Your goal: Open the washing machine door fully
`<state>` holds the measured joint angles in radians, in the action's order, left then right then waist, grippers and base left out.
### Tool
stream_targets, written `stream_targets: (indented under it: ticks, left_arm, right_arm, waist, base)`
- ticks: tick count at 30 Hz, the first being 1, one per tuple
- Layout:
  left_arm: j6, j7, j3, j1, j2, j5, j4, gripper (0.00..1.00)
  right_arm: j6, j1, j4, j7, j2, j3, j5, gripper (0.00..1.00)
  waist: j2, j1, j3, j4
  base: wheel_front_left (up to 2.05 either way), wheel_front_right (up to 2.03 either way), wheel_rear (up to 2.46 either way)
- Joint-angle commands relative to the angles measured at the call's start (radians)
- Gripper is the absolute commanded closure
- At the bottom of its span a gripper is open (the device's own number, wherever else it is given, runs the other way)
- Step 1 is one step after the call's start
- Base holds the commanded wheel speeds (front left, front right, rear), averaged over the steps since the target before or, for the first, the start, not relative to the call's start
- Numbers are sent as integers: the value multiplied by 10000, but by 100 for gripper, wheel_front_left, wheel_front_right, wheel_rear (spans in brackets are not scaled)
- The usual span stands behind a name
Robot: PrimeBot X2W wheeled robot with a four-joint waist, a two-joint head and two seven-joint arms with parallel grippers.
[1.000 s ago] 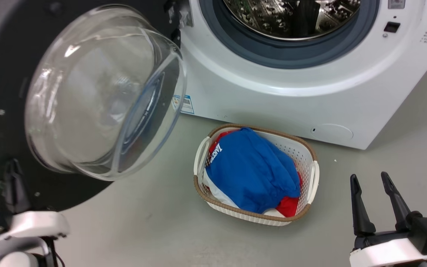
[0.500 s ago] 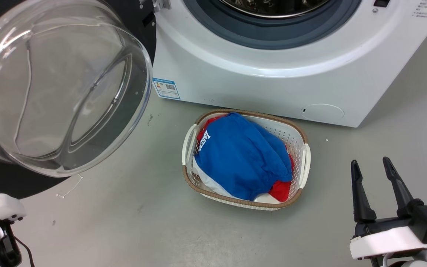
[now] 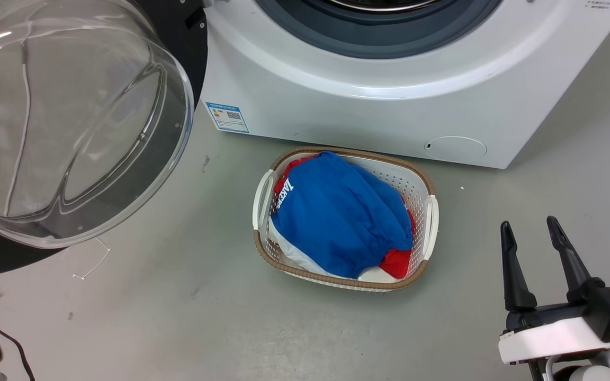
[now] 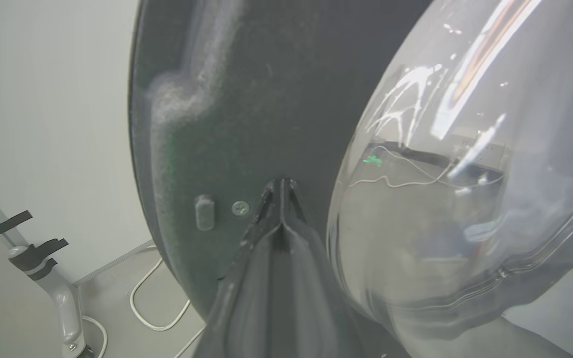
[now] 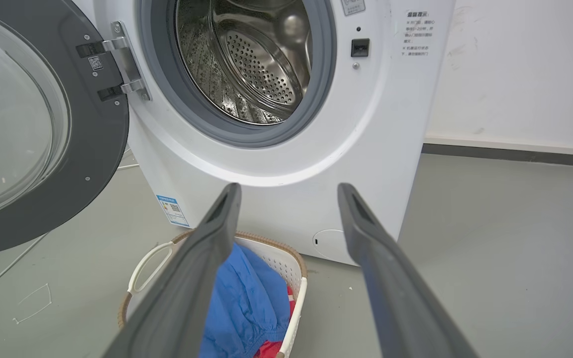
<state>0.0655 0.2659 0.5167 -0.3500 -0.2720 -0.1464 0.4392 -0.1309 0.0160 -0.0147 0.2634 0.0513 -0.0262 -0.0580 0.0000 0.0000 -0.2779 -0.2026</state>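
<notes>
Moved since earlier: my head has shifted, so the whole head view has slid. Measured against the washing machine (image 3: 363, 116) itself, the washing machine door (image 3: 45, 132) has swung wider, and grey floor (image 3: 178, 317) now shows between its glass bowl and the blue sticker (image 3: 226, 117).
Door: it hangs open on its hinge (image 5: 122, 64) at the machine's left side. In my head view it is at 10 o'clock, with the clear bowl bulging toward me.
Machine: it is at 12 o'clock in the head view. The grey gasket and perforated steel drum (image 5: 256, 64) are uncovered (the round filter cap (image 3: 454, 148) sits low on the front panel).
Left gripper (image 4: 281, 191): my fingers are pressed together with nothing between them. The tips are at the door's dark inner face, just beside the bowl, but I cannot tell whether they touch it.
Right gripper (image 3: 528, 222): it is at 4 o'clock in the head view. The fingers are spread apart and hold nothing, and they point toward the machine front, well apart from door and machine.
Basket (image 3: 432, 227): it is on the floor just in front of the machine, at 6 o'clock from the drum opening. It holds a blue garment (image 3: 342, 217) over red and white cloth.
</notes>
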Motion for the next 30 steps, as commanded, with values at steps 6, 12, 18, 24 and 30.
stream_targets:
  ticks: [6, 12, 18, 24, 30]
  left_arm:
    - [-135, -26, 307, -329, -94, 217, 217, 100]
    - [-386, -26, 516, -413, -267, 359, 484, 100]
    - [-754, -25, 634, 38, -69, 573, 60, 100]
    - [-1002, -26, 489, 589, 284, 906, -601, 100]
    - [-1137, -26, -16, 1373, 863, 1365, -1728, 100]
  right_arm:
    - [2, 171, 6, 17, -22, 50, 73, 0]
    - [2, 115, -25, 17, -22, 42, 15, 0]
    - [2, -135, -74, 17, -22, 14, -149, 0]
    - [2, -451, -93, 17, -22, -6, -296, 0]
    - [2, -828, 69, 17, -22, -32, -348, 0]
  waist:
    - [0, 0, -3, 112]
    - [0, 0, 141, 201]
    - [0, 0, 624, 311]
    - [0, 0, 1302, 393]
    - [0, 0, 2058, 515]
  base:
    - [0, 0, 0]
    - [0, 0, 0]
    - [0, 0, 0]
    - [0, 0, 0]
    - [0, 0, 0]
